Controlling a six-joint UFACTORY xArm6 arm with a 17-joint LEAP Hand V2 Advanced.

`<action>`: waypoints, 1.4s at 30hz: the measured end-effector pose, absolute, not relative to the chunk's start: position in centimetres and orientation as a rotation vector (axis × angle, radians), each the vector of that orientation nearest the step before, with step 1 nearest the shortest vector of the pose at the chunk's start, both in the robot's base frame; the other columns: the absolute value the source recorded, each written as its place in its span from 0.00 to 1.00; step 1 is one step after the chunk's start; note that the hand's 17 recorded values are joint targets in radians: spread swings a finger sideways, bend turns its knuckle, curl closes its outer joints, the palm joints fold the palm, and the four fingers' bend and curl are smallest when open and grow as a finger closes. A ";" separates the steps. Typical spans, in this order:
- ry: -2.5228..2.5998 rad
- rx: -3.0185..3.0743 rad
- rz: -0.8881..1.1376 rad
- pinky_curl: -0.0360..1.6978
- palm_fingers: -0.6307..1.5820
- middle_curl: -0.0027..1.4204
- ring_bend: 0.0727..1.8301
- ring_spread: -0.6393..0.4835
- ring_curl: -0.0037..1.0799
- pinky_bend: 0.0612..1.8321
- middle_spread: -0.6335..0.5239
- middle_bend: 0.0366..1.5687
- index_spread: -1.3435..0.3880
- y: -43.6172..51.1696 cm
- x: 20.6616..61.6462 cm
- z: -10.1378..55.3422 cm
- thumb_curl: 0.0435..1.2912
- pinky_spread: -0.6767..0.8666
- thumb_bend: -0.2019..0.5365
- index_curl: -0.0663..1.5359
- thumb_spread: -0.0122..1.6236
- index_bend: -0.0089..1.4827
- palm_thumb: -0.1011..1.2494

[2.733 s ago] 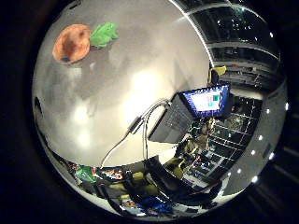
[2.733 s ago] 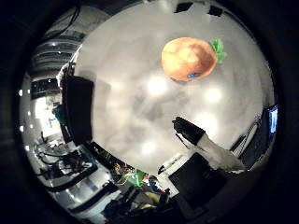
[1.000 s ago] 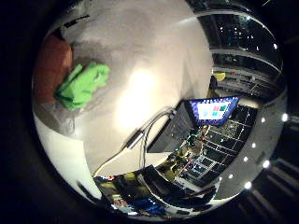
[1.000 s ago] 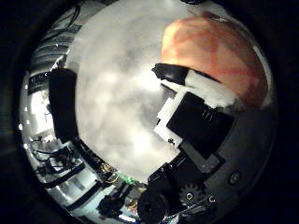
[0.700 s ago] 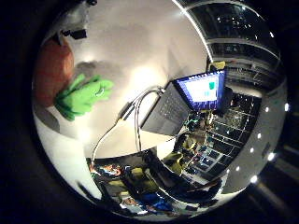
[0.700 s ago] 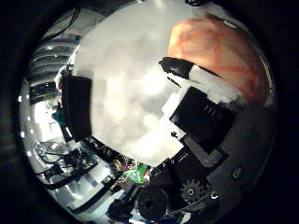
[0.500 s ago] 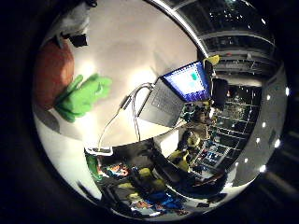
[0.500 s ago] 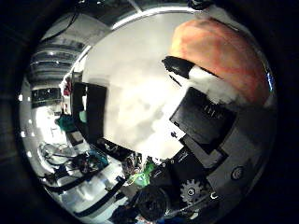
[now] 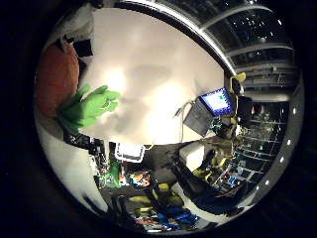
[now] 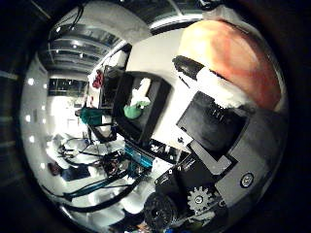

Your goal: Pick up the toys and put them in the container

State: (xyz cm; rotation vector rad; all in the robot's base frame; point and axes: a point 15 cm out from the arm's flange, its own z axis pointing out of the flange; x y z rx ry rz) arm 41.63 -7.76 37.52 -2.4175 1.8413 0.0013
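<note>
1 orange toy (image 10: 232, 58) with green leaves (image 9: 88, 108) sits clasped in the robot hand (image 10: 214, 131) above the white table (image 9: 148, 79).

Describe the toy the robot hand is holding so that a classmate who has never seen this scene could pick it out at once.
Start at the white table, then find the robot's right hand above it. Pressed against the palm under a curled finger is the orange plush toy. Its green leafy top sets it apart from the toys already in the black container.

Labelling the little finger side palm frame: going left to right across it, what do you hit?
Orange toy → its green leaf top → bare white table → open laptop. The clutter below the table edge overlaps too much to order.
</note>
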 end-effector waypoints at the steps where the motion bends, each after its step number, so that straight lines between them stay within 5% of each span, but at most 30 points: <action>1: 1.817 -2.431 0.018 0.39 0.85 0.40 0.76 0.42 0.49 0.67 0.46 0.81 0.65 -5.7 41.6 37.3 0.54 0.28 0.25 0.45 0.50 0.73 0.83; 11: 1.612 -2.495 0.014 0.40 0.85 0.40 0.76 0.42 0.49 0.66 0.46 0.82 0.65 11.7 43.6 34.9 0.56 0.27 0.25 0.45 0.50 0.74 0.82; 18: 1.562 -2.454 -0.064 0.40 0.83 0.40 0.76 0.42 0.48 0.64 0.46 0.81 0.65 15.6 46.7 33.4 0.53 0.26 0.22 0.45 0.53 0.71 0.76; 21: 1.572 -2.465 -0.046 0.38 0.79 0.39 0.75 0.41 0.48 0.63 0.45 0.78 0.64 15.8 47.2 31.9 0.51 0.22 0.21 0.43 0.53 0.64 0.73; 24: 1.585 -2.480 -0.029 0.38 0.57 0.36 0.71 0.36 0.47 0.64 0.40 0.67 0.57 15.2 47.2 31.0 0.48 0.16 0.23 0.40 0.53 0.42 0.71; 26: 1.600 -2.499 -0.019 0.38 0.32 0.31 0.56 0.44 0.40 0.57 0.41 0.52 0.51 14.4 47.2 30.3 0.46 0.30 0.24 0.38 0.57 0.44 0.71; 30: 1.596 -2.536 0.013 0.31 0.23 0.23 0.37 0.63 0.25 0.52 0.50 0.35 0.48 13.4 46.9 29.4 0.43 0.56 0.24 0.32 0.60 0.39 0.71; 36: 1.592 -2.556 0.037 0.23 0.27 0.19 0.23 0.76 0.18 0.41 0.59 0.16 0.48 11.2 46.6 29.4 0.38 0.75 0.24 0.26 0.61 0.23 0.69; 42: 1.598 -2.566 0.064 0.20 0.29 0.20 0.18 0.78 0.18 0.36 0.60 0.10 0.47 10.0 45.9 29.7 0.36 0.77 0.24 0.25 0.61 0.18 0.68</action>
